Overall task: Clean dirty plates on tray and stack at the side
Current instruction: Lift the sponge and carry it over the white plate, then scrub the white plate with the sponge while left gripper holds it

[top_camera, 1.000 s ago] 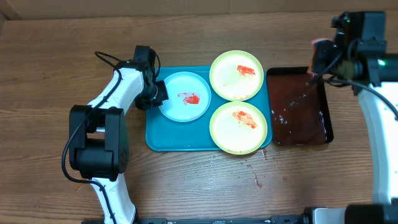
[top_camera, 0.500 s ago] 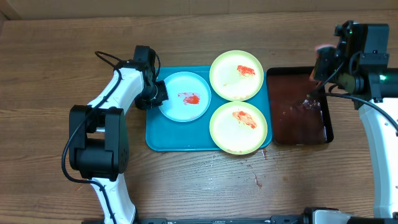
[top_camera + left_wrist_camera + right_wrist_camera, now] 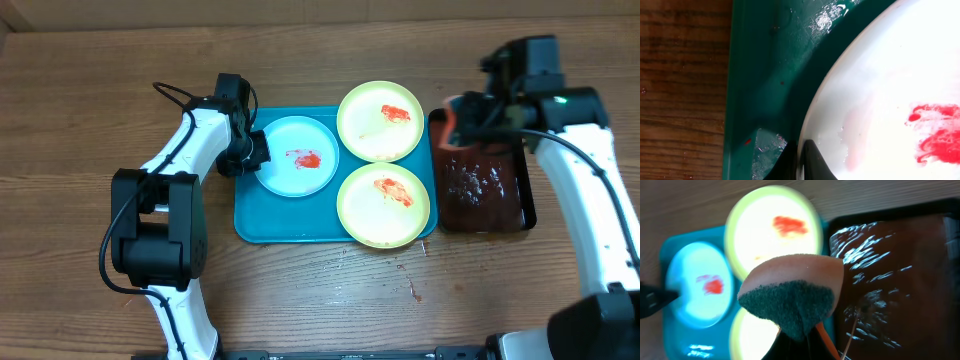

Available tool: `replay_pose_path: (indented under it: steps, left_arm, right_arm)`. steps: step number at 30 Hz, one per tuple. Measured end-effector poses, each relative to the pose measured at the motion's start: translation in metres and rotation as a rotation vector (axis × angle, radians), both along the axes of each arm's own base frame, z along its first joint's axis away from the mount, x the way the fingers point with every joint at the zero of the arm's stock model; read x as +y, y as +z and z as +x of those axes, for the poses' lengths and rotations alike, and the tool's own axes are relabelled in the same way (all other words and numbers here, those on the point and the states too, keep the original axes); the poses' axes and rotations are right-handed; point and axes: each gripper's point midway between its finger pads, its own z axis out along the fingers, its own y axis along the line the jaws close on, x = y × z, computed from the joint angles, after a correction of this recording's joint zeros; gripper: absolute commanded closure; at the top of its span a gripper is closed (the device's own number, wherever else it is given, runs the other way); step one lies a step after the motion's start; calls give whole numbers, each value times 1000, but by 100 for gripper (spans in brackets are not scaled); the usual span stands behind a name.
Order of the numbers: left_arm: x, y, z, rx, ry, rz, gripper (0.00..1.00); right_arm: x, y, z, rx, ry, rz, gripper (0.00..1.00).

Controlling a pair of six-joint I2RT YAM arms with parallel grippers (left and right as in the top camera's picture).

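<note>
Three plates lie on the teal tray (image 3: 250, 225), each smeared with red sauce: a light-blue one (image 3: 297, 155) at the left and two yellow-green ones (image 3: 380, 121) (image 3: 384, 205) at the right. My left gripper (image 3: 255, 150) is shut on the blue plate's left rim. In the left wrist view its dark fingers (image 3: 801, 155) pinch the edge of the plate (image 3: 880, 100) over the tray (image 3: 760, 75). My right gripper (image 3: 462, 115) hangs over the far-left corner of the dark tray, shut on an orange sponge (image 3: 790, 287) with a dark green scouring face.
A narrower dark reddish tray (image 3: 485, 185) holding wet liquid stands just right of the teal tray. Small red sauce spots (image 3: 415, 290) mark the wooden table in front of the trays. A black cable (image 3: 175, 95) loops behind the left arm.
My right arm has swung left with the sponge, from beyond the dark tray's far right corner to above its left end. The left arm and the plates have not moved.
</note>
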Motion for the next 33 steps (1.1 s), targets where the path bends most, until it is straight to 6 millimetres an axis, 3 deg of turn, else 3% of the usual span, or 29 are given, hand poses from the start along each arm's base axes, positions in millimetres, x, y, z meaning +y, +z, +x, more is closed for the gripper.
replay_pose_path:
  steps: [8,12,14,23,27,33]
  left_arm:
    - [0,0,0,0,0,0,96]
    - [0,0,0,0,0,0,96]
    - [0,0,0,0,0,0,96]
    - [0,0,0,0,0,0,96]
    - [0,0,0,0,0,0,96]
    - [0,0,0,1,0,0,96]
  right_arm:
    - [123,15,16,8,202,149,96]
    - [182,-4,20,30,253,192,96]
    - [201,-21,22,54,252,194,96]
    - [238,-128,14,197,204,61,96]
    - [242,-153,11,216,199,12,96]
    - [230,-168,20,186,185,-67,96]
